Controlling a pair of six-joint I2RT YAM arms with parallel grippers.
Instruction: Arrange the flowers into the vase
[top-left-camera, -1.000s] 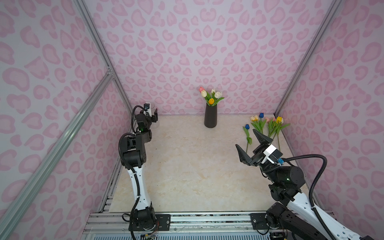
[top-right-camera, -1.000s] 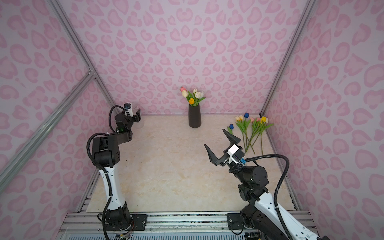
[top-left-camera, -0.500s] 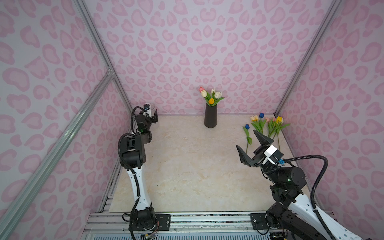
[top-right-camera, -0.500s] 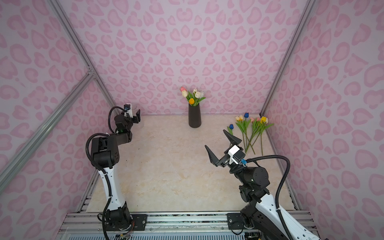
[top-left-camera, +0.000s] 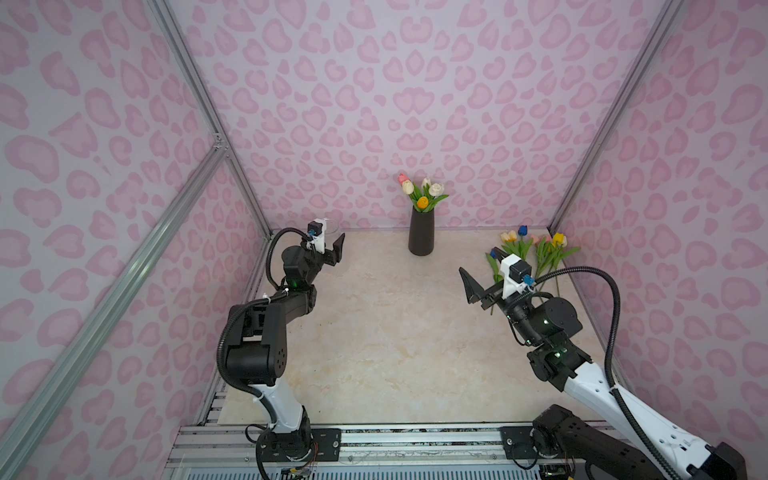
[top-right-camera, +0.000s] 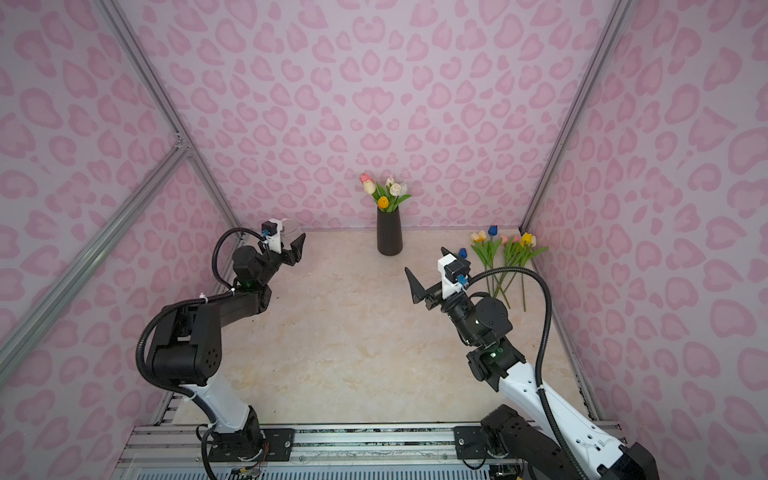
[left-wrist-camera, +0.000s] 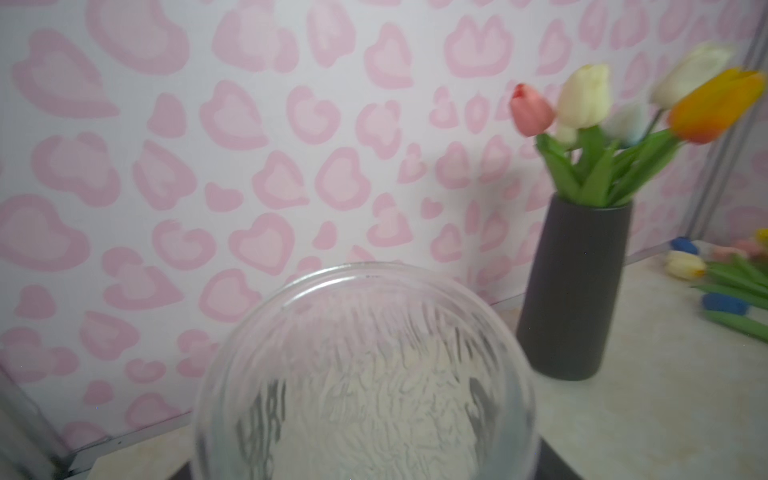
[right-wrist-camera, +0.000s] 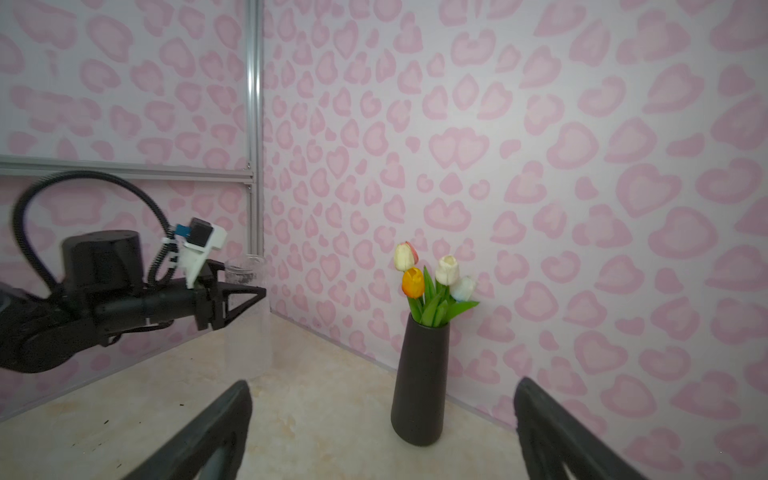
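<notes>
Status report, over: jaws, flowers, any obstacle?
Right gripper open, empty. Left gripper around clear glass jar, grip unclear. Some flowers in black vase, loose flowers on table. No obstacle seen.

Left arm and right arm: black joints, white lower links (small green lights), ribbed black cables.

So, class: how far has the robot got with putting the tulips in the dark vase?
Done: about five tulips stand in the dark vase. In hand: no flower; the right claw is open and empty, the left claw grips a clear glass jar. Left: the loose tulips lying on the table.
</notes>
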